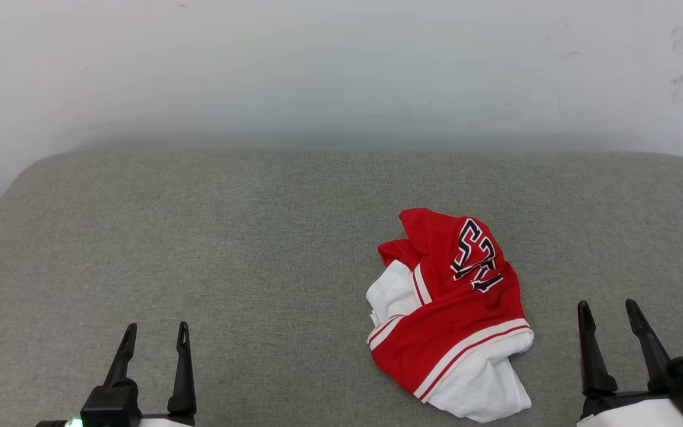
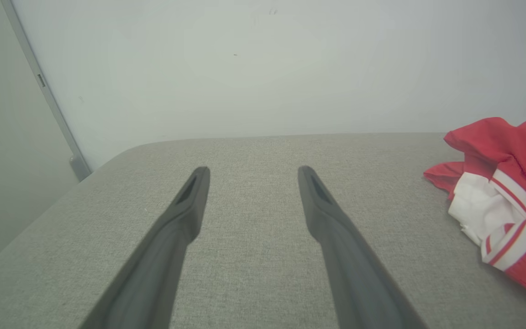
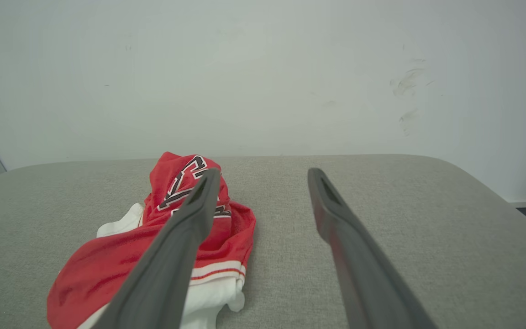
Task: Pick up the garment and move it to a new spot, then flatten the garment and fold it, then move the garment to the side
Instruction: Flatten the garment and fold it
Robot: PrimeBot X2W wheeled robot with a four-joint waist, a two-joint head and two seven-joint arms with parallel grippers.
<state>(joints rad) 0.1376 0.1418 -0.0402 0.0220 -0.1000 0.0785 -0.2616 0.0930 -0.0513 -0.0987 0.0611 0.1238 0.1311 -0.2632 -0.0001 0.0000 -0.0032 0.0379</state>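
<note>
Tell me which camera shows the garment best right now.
The head view: the whole crumpled garment lies unobstructed on the grey surface. The left wrist view cuts it off at the frame's right edge; in the right wrist view one finger of the right gripper crosses in front of it.

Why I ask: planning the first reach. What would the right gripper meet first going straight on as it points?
Probably the bare grey cushion near its far edge, else the white wall. The right gripper looks to pass right of the red jersey, though depth is unclear.
</note>
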